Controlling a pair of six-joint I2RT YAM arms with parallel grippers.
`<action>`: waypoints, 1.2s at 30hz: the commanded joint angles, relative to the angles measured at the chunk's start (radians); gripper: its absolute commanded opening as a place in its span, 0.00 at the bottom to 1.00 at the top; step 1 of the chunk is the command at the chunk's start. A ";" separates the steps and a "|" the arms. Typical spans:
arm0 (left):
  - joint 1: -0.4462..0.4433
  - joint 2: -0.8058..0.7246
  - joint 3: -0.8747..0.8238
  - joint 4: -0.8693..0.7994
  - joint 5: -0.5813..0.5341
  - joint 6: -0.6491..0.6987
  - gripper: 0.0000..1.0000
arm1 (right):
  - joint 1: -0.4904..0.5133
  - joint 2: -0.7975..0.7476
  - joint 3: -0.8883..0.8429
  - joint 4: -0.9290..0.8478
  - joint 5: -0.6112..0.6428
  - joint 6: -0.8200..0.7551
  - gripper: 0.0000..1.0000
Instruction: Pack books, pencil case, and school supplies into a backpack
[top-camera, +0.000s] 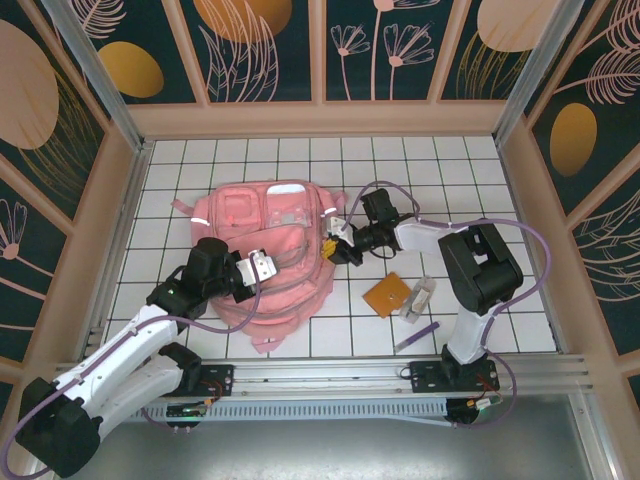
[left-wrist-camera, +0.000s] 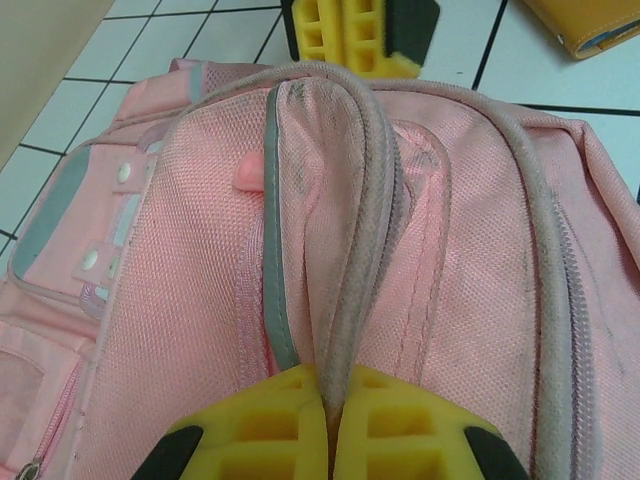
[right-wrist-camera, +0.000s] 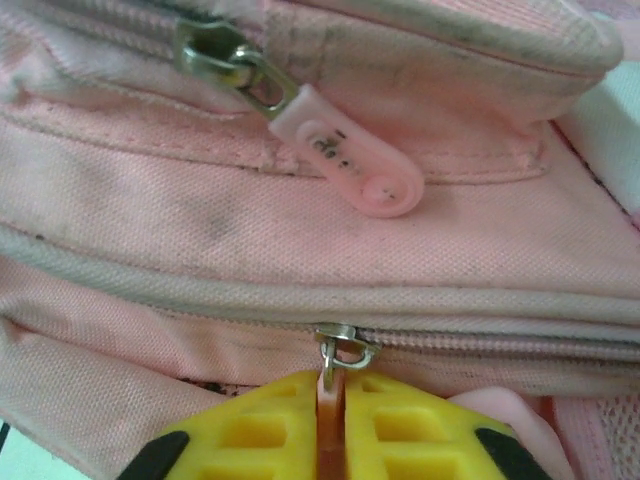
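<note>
The left arm (top-camera: 150, 330) reaches in from 7 o'clock to the pink backpack (top-camera: 250, 215), which lies flat on the white tiled surface (top-camera: 500, 180) a little left of centre, its clear top pocket toward 12 o'clock. The left jaws are pressed fully together on a raised fold of the backpack's fabric and grey piping; in the left wrist view the yellow fingers (left-wrist-camera: 250, 430) meet with that ridge pinched between them, and it runs away toward 12 o'clock. The right arm (top-camera: 480, 265) comes in from 3 o'clock to the backpack's right edge. The right jaws are closed tight on the pull tab (right-wrist-camera: 331, 388) of the lower zipper, its metal slider just above the yellow fingertips (right-wrist-camera: 260, 435) in the right wrist view. A second zipper's pink tab (right-wrist-camera: 345, 150) lies loose on the fabric at 12 o'clock from there. At 4 o'clock from the backpack, apart from it, an orange booklet (top-camera: 387, 295) lies flat on the surface. The pencil case (top-camera: 420, 298) sits just beside it at 3 o'clock, and the purple pen (top-camera: 416, 337) lies near at 6 o'clock from the case.
</note>
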 joint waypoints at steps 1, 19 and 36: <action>0.002 0.006 0.019 0.153 0.030 -0.021 0.00 | 0.013 -0.022 -0.028 0.022 -0.038 0.003 0.02; 0.004 0.256 0.230 0.222 0.047 -0.260 0.00 | 0.257 -0.270 -0.076 -0.197 -0.069 -0.034 0.00; -0.005 0.437 0.237 0.414 0.161 -0.337 0.00 | 0.199 -0.306 -0.061 -0.360 -0.141 -0.177 0.34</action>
